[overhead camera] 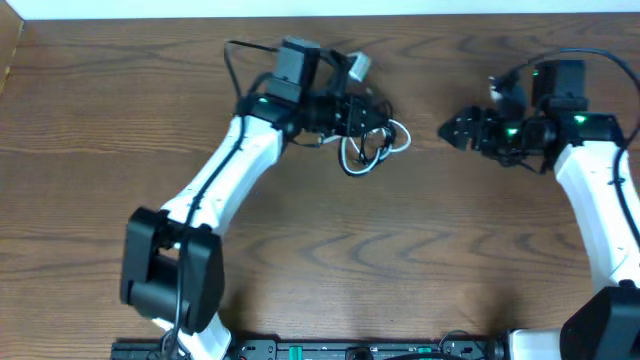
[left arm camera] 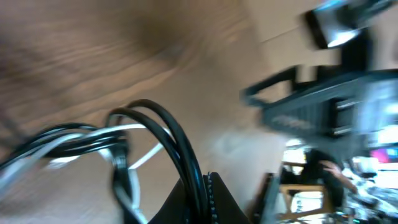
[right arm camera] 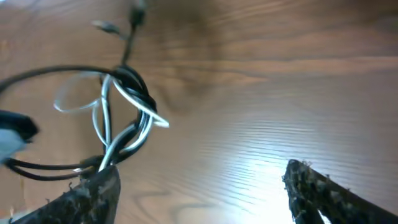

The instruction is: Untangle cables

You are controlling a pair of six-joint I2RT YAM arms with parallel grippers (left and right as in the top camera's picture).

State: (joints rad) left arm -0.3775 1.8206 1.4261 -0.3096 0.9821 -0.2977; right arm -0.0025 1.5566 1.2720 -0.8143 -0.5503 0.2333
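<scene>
A thin black cord and a white cord hang tangled in one bundle (overhead camera: pixel 365 148) above the wooden table, just right of centre at the back. My left gripper (overhead camera: pixel 372 120) holds the bundle up and is shut on a loop of the black cord (left arm camera: pixel 180 155); white strands (left arm camera: pixel 74 140) run off to the left. My right gripper (overhead camera: pixel 452 129) is open and empty, a short way right of the bundle. In the right wrist view the knotted cords (right arm camera: pixel 127 112) hang ahead to the left, with a small plug end (right arm camera: pixel 106 26) farther off.
The small white thing above the left gripper is its wrist camera. The thick black robot wires loop behind both arms. The wooden table (overhead camera: pixel 380 260) extends toward the front.
</scene>
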